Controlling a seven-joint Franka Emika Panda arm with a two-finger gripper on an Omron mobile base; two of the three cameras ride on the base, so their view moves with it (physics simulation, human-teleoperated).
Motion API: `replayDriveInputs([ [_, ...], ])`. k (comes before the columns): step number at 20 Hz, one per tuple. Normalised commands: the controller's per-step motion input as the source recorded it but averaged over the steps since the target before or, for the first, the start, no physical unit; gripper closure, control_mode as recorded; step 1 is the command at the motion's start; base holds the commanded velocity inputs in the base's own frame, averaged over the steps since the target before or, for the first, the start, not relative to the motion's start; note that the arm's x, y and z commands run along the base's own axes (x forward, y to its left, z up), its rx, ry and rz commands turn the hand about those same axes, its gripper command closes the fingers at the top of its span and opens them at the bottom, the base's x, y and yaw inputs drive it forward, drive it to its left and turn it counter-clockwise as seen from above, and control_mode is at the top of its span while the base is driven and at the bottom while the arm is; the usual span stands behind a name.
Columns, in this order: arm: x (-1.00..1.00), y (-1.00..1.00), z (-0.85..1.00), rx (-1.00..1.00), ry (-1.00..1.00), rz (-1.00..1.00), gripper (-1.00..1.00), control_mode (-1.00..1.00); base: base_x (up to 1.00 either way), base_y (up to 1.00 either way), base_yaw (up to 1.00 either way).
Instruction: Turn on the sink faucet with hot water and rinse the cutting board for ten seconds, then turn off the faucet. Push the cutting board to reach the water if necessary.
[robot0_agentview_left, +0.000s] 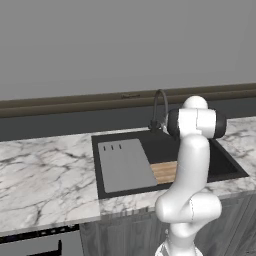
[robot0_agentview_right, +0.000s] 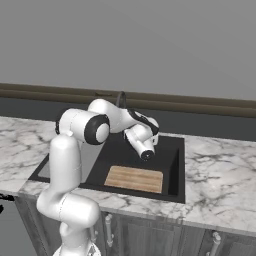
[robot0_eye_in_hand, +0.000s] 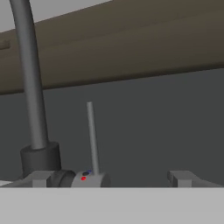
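Step in hand: reaching for handle of thin dark gooseneck faucet (robot0_eye_in_hand: 30, 87) behind black basin sink (robot0_agentview_left: 220, 160); no water running; claw (robot0_eye_in_hand: 109, 178) fingers apart, straddling upright handle; light-brown wooden cutting board (robot0_agentview_right: 134, 179) lies in basin's near end; next: nudge handle to hot side.

The white grey-veined marble counter (robot0_agentview_left: 45, 175) is carrying the black sink (robot0_agentview_left: 227, 162), which is sitting sunk into it. Inside the sink, the cutting board (robot0_agentview_right: 134, 178) is lying flat near the front wall, with a grey slab (robot0_agentview_left: 125, 164) lying just beside it.
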Motion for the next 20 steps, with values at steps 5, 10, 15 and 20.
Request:
replayDriveInputs([
  [5,0.04,0.05,0.0,0.0,0.0,-0.04,-1.0,-1.0,0.0,0.0,0.0],
  [10,0.06,0.09,0.0,0.0,0.0,-0.06,-1.0,-1.0,0.0,0.0,0.0],
  [15,0.03,0.09,0.0,0.0,0.0,-0.06,-1.0,-1.0,0.0,0.0,0.0],
  [20,0.07,0.07,0.0,0.0,0.0,-0.05,-1.0,-1.0,0.0,0.0,0.0],
])
